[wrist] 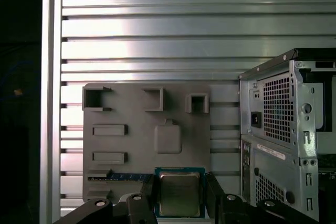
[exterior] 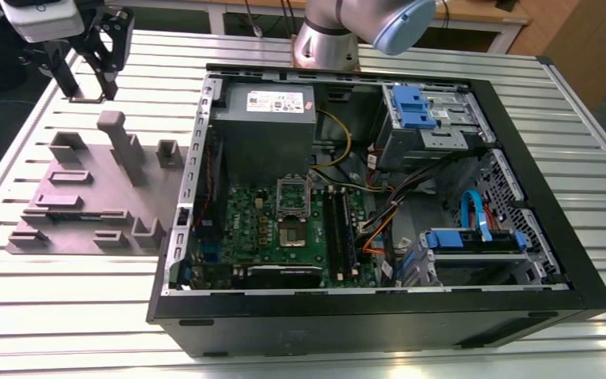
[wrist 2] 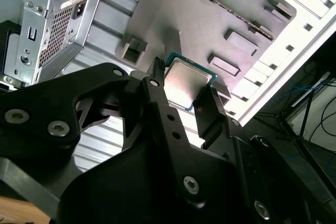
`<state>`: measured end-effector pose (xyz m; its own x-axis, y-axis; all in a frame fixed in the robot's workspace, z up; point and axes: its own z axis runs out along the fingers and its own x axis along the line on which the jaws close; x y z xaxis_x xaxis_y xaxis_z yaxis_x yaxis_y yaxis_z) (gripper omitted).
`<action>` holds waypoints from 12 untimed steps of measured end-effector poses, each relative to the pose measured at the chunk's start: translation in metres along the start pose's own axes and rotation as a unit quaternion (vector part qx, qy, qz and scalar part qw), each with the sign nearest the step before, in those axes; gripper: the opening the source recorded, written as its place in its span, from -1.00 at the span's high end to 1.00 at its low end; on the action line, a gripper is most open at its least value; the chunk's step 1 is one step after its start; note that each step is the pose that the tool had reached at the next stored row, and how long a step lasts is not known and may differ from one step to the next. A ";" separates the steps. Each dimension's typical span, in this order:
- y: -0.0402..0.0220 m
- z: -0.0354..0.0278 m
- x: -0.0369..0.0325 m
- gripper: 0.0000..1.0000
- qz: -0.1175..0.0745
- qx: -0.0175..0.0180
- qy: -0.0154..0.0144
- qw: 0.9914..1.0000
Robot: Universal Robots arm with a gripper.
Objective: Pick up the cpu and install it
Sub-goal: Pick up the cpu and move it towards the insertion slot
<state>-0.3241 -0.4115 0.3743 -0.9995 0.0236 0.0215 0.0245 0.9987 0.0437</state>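
The cpu is a small square chip with a silvery top and a thin green rim. My gripper is shut on it, one black finger pressed against each of two opposite edges. The second wrist view gives the same grip: the cpu sits between the fingertips of the gripper. In the exterior view the gripper hangs at the far left above the slatted table, beyond the grey fixture board, with the cpu edge-on at its tips. The motherboard socket lies inside the open computer case.
The grey fixture board with raised holders lies on the slatted metal table, at the exterior view's left of the case. A hinged silver frame stands open above the socket. Cables, blue drive bays and a power supply crowd the case.
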 end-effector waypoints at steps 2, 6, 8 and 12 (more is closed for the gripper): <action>0.0000 0.0000 -0.0017 0.06 0.000 0.000 0.000 1.000; 0.0002 -0.0002 -0.0085 0.06 0.000 0.000 0.000 1.000; -0.0003 -0.0002 -0.0093 0.06 0.000 0.000 0.000 1.000; -0.0038 -0.0004 -0.0104 0.06 0.003 0.000 0.000 1.000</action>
<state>-0.3138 -0.4156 0.3743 -0.9994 0.0288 0.0215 0.0297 0.9986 0.0436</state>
